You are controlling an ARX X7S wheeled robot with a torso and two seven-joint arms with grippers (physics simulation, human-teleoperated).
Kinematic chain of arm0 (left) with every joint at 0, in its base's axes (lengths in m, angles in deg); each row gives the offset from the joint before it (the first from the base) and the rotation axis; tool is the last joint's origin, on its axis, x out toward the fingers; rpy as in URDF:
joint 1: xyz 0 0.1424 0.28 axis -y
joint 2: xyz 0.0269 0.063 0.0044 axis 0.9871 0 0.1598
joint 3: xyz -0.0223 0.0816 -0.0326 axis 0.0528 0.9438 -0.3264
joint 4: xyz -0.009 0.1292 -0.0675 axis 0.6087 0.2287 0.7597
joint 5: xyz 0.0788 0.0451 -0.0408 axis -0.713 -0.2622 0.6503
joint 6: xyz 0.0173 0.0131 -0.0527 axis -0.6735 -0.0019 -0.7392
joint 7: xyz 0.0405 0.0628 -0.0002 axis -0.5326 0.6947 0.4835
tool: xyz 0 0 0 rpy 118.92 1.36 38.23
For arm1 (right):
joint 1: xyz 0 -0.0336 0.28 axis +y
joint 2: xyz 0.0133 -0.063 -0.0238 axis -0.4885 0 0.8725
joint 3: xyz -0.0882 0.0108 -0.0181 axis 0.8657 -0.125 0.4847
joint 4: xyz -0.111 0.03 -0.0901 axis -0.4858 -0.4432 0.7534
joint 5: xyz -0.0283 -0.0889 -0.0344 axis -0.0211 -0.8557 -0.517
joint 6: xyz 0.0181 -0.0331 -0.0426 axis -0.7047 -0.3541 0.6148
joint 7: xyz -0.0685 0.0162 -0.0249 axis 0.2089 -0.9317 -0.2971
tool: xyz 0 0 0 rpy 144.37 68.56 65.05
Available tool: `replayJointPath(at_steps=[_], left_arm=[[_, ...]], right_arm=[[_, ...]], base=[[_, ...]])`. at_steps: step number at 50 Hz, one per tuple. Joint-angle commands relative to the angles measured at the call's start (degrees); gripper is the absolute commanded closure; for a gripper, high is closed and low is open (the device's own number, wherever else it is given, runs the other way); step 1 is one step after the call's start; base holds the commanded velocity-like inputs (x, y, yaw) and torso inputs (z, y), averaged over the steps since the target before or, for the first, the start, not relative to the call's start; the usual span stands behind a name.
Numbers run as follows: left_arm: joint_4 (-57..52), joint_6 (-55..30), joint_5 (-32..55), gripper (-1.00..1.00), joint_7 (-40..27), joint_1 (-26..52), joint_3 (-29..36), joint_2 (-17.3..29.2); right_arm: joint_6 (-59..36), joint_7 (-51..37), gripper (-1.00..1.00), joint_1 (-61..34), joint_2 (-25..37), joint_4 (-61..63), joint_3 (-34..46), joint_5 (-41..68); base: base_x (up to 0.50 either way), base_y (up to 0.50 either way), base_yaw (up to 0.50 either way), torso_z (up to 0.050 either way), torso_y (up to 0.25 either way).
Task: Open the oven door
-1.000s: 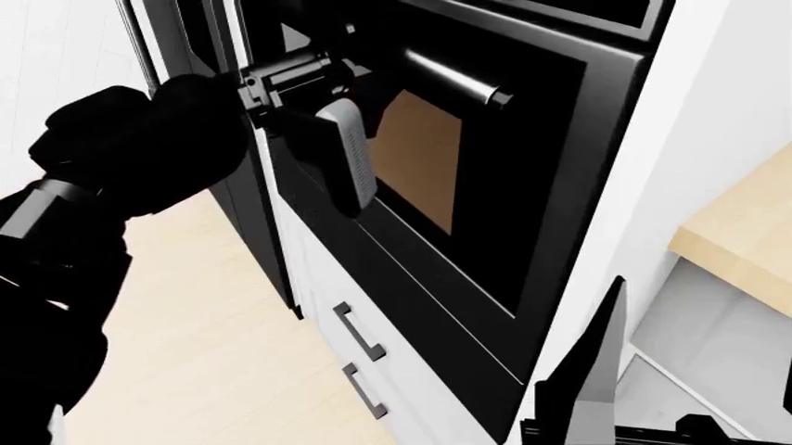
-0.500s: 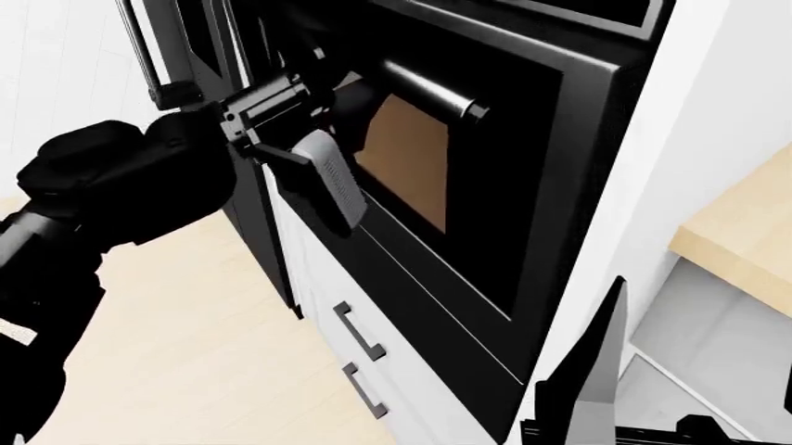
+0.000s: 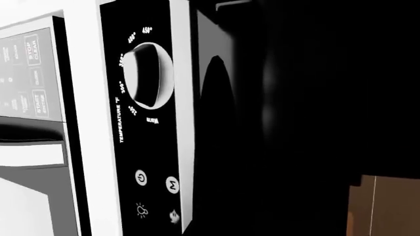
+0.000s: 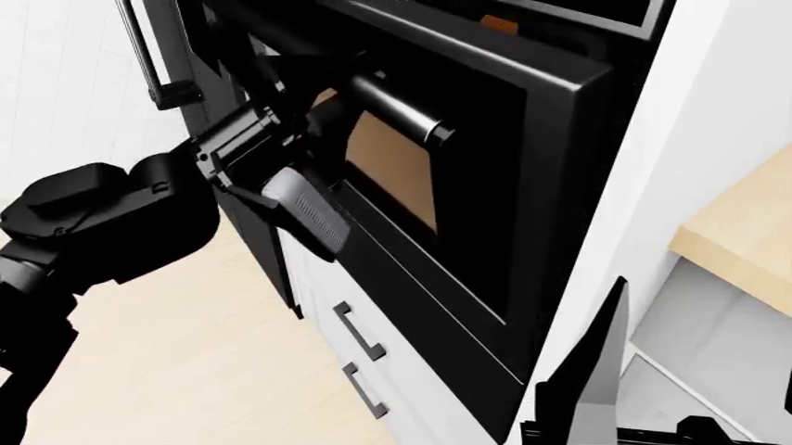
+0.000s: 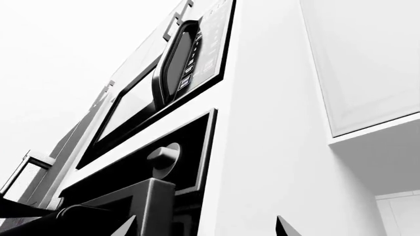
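Left gripper [image 4: 325, 139] reaches up with bent arm, clamped on handle [image 4: 393, 108] of tilted-out oven door [image 4: 495, 185]; right gripper's state unclear.

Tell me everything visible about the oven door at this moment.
The glossy black rectangular oven door has a brownish glass window and a long black bar handle along its top edge. Its top tilts outward from the frame, so it stands slightly ajar. The left pincer is at the handle's left part; whether it is shut around the bar is hidden. White drawers lie below.
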Motion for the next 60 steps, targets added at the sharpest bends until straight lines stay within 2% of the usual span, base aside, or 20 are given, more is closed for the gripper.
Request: replayJointPath(at_steps=[1,40,60], left_arm=[[-10.97,-1.13,3.66,1.0,-4.72,-2.1,-4.02,1.42],[-25.52,-9.52,5.27,1.0,-11.17,-11.27,-9.13,7.7],[-31.89,-11.18,4.67,1.0,-7.91,-13.87,-8.11,12.97]], right_arm=[[0.1,-0.11,-1.0,-0.04,0.11,-0.13,0.12,0.11],[0.38,-0.4,-1.0,-0.23,0.33,0.09,0.36,0.17],[0.53,-0.54,-1.0,0.01,0.35,0.05,0.7,-0.08]], base=[[0.0,0.0,0.0,0.0,0.0],[0.0,0.0,0.0,0.001,0.005],[0.0,0.0,0.0,0.001,0.005]])
